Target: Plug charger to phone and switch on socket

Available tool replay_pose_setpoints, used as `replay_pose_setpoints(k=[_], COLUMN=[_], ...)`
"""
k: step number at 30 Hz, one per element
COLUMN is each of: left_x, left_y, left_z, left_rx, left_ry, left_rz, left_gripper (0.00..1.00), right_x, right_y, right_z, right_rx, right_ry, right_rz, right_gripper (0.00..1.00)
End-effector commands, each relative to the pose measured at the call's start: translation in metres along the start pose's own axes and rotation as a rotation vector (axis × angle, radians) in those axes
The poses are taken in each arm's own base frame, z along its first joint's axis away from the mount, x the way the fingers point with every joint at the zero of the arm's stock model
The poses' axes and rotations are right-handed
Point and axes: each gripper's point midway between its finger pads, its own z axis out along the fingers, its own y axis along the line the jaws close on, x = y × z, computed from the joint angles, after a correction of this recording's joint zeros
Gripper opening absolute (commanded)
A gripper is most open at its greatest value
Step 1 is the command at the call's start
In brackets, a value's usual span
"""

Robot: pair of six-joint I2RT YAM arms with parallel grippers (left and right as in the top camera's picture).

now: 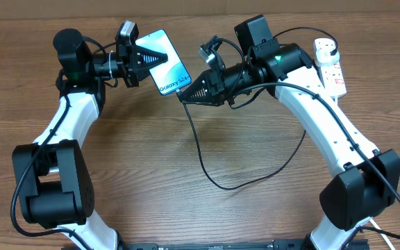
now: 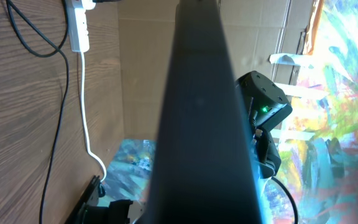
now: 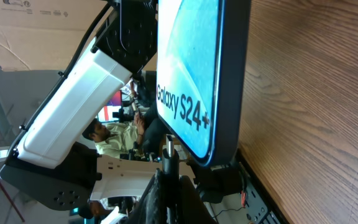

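Two hands meet at the phone's port: line up before pushing

Both hands work over the tabletop (image 1: 186, 215), upper middle. The left hand (image 1: 157, 58) is clenched on the phone (image 1: 169, 73), screen up, with the Galaxy end toward the right hand (image 1: 187, 96). The right hand is clenched on the charger (image 1: 207, 163) just behind its connector tip (image 3: 168, 144). The rest of the cable loops loose across the tabletop below.

Step in hand, as I read it: seating the tip. To do it well, the left hand holds the phone rigid. The right hand squares the tip to the short edge and pushes straight along the phone's length without twisting. Leave slack in the loop. In the right wrist view the tip looks just beside the edge, on the screen side, so it likely needs a small correction first.

Hard to see:
- The socket (image 1: 330, 66) sits far right, partly behind the right arm, and its white switches are too small to read.
- The cable's plug end can't be traced.
- The port is hidden, so I cannot tell whether the tip is in.
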Motion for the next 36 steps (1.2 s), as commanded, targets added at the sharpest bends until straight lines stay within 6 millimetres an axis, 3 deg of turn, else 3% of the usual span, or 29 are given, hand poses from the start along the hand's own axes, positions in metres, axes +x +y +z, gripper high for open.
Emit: replay_pose_setpoints(k=[1,36], left_x=[0.002,0.002], left_y=[-0.004,-0.004], left_z=[0.0,0.0], left_rx=[-0.001,0.0], left_ry=[0.021,0.02], left_rz=[0.025,0.024], left_gripper=[0.04,0.04], right_x=[0.0,-0.003], right_y=[0.013,0.0], right_z=[-0.007,-0.009], right_rx=[-0.025,-0.001], right_ry=[-0.009,-0.025], right_rz=[-0.026,-0.016], right_gripper=[0.04,0.04])
